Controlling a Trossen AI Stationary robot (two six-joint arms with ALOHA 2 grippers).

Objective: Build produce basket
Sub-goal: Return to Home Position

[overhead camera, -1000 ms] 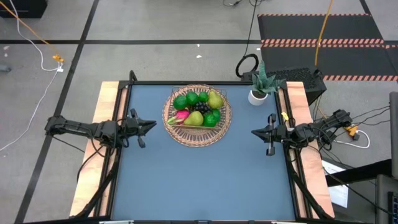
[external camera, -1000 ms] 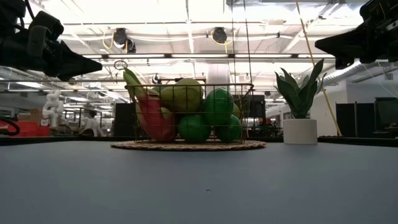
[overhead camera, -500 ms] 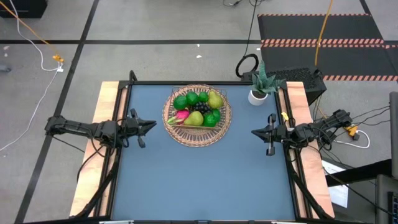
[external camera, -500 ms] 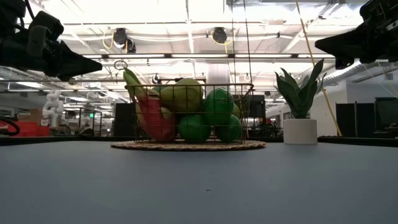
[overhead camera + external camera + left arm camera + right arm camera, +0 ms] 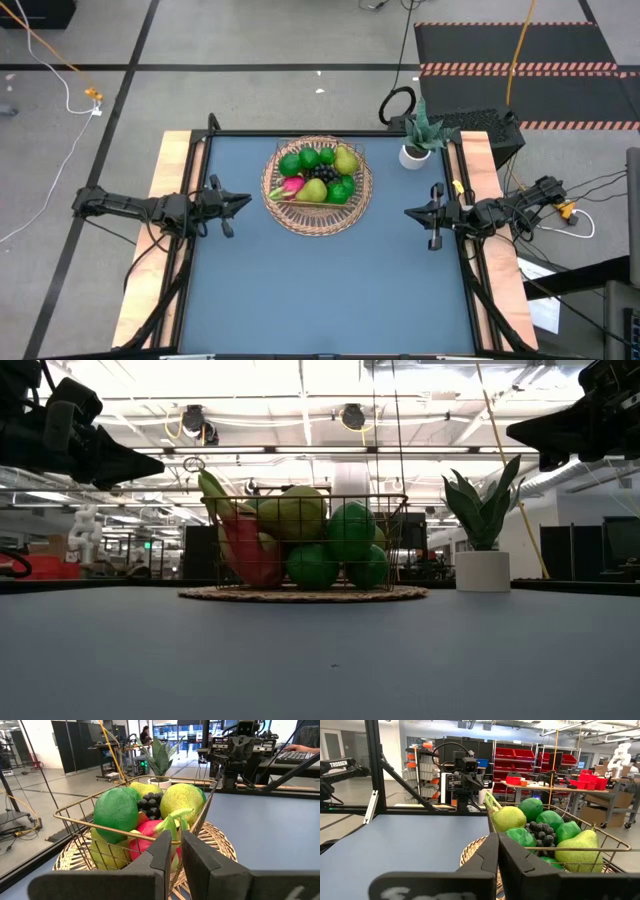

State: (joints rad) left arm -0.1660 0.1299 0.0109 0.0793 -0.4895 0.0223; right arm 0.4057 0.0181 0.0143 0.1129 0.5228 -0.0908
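Note:
The round tan wicker basket [image 5: 317, 187] with a gold wire wall stands on the blue table at the far middle. In it lie several round green fruits [image 5: 306, 158], two yellow-green pears [image 5: 346, 160], a pink dragon fruit [image 5: 291, 185] and a dark grape bunch [image 5: 322, 174]. My left gripper [image 5: 246, 201] hovers slightly open and empty at the table's left edge, left of the basket. My right gripper [image 5: 408, 212] hovers shut and empty at the right edge, right of the basket. Both wrist views look at the basket [image 5: 210, 837] [image 5: 600, 835].
A small white pot with a green plant [image 5: 415, 150] stands at the table's far right corner, right of the basket. Wooden side rails [image 5: 168, 180] run along the left and right edges. The blue table top [image 5: 320, 290] lies bare near the front.

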